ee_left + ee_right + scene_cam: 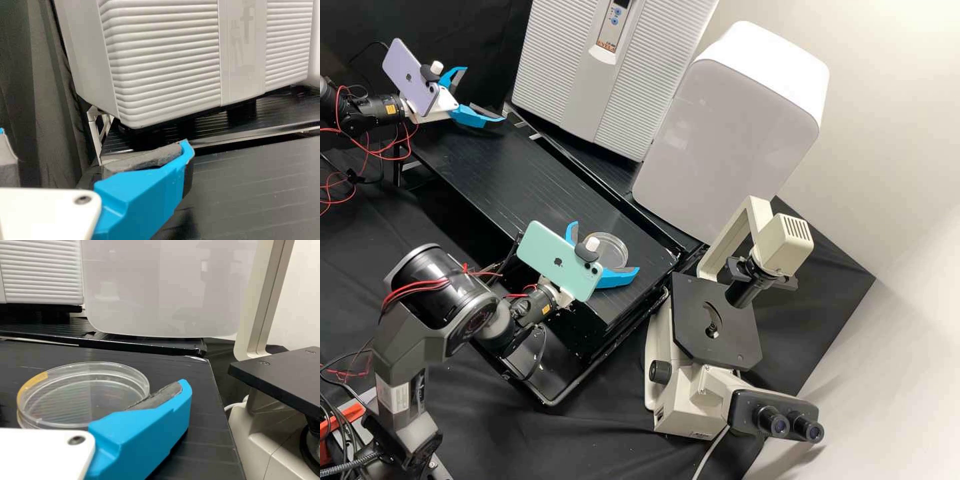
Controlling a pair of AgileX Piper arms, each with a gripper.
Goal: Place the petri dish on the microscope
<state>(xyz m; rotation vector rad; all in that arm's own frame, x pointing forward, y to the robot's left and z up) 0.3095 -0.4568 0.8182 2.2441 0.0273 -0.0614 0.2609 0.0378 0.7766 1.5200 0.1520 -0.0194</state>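
Well, my left gripper (484,94) hangs released; my right gripper (607,247) stands wide around the clear petri dish (82,395)

high view | petri dish (615,252) — partly hidden behind phone clip (587,253) | ribbed white unit (647,60) — top cut off

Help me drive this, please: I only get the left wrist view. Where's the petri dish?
Observer: In the high view, the petri dish lies on the black bench top.
Operator: Is the other claw anywhere near it?
Observer: Yes, the right gripper has its fingers spread, with the dish between them.
Operator: And the microscope?
Observer: The microscope stands past the end of that bench top, its black stage facing up.
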